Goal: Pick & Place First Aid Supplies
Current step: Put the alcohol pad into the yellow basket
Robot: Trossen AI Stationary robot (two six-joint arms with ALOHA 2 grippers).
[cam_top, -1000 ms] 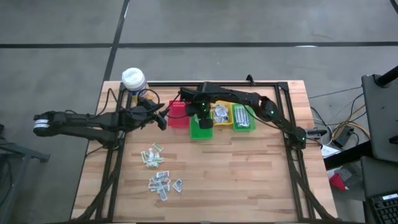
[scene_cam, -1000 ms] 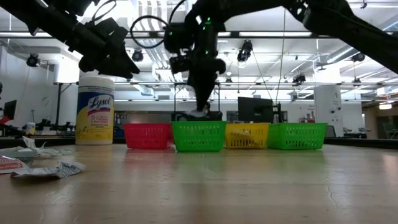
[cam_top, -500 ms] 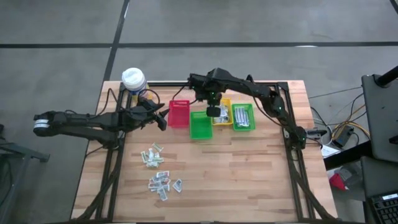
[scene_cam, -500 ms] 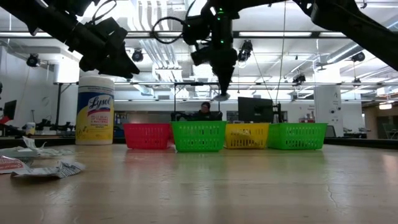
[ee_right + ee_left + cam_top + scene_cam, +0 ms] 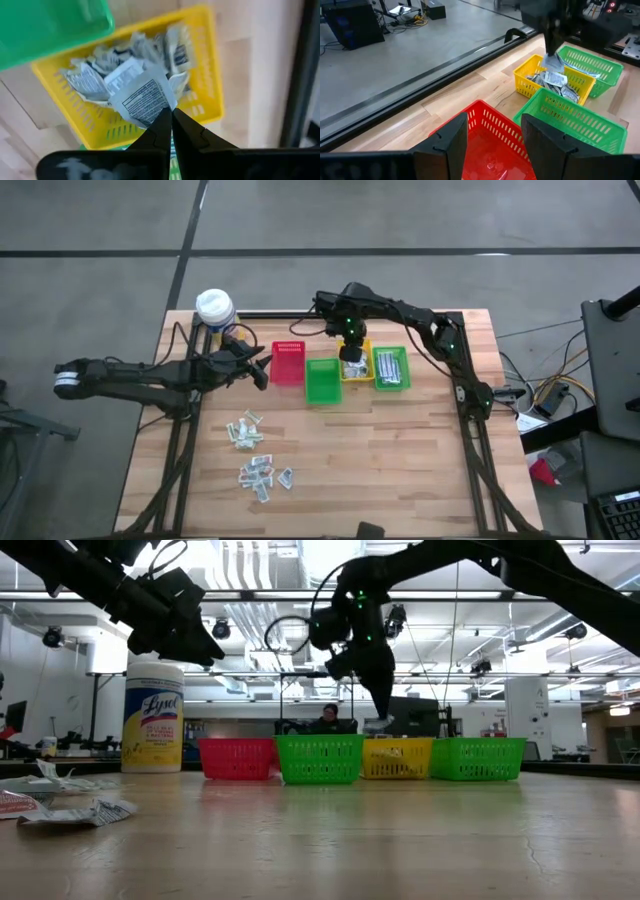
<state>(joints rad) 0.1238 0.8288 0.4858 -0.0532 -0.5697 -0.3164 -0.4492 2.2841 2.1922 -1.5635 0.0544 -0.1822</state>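
Note:
My right gripper hangs pointing down over the yellow bin, shut on a silvery-white printed packet. The same packet shows just above the bin's heap in the left wrist view. The yellow bin holds several crinkly packets. More first aid supplies lie in two loose clusters on the wood at the near left. My left gripper hovers open beside the red bin, with nothing between its fingers. My right gripper pinches the packet by one corner between its two fingertips, coming from above and pointing down. The packet hangs below the fingers, clear of the packets in the yellow bin.
Four bins stand in a row at the far middle: red, green, yellow, and a second green one with strips in it. A wipes canister stands at the far left corner. The near right of the table is bare wood.
My right gripper has carried the packet from low over the near green bin toward the table's right, rising and then sinking a little, and now stands over the yellow bin. Its wrist has rolled on the way. It has stayed shut on the packet.

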